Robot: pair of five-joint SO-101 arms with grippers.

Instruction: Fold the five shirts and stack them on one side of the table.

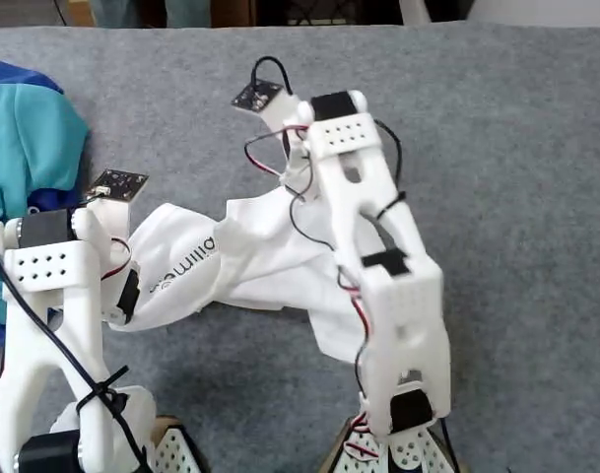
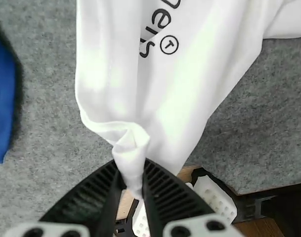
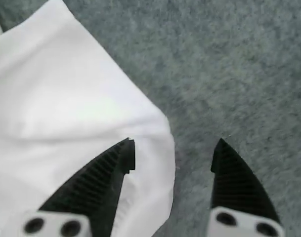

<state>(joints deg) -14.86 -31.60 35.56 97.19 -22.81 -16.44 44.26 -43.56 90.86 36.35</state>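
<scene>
A white shirt with dark print lies crumpled across the middle of the grey table, between the two arms. My left gripper is shut on a bunched fold of that white shirt, which hangs lifted from its black fingers. In the high view the left arm stands at the shirt's left end. My right gripper is open over the white shirt's edge, one finger above the cloth and the other above bare grey felt. The right arm crosses over the shirt.
A teal shirt and blue cloth are piled at the table's left edge; the blue cloth lies close to my left gripper. Grey felt stretches bare to the right. The table's front edge is just behind the left arm.
</scene>
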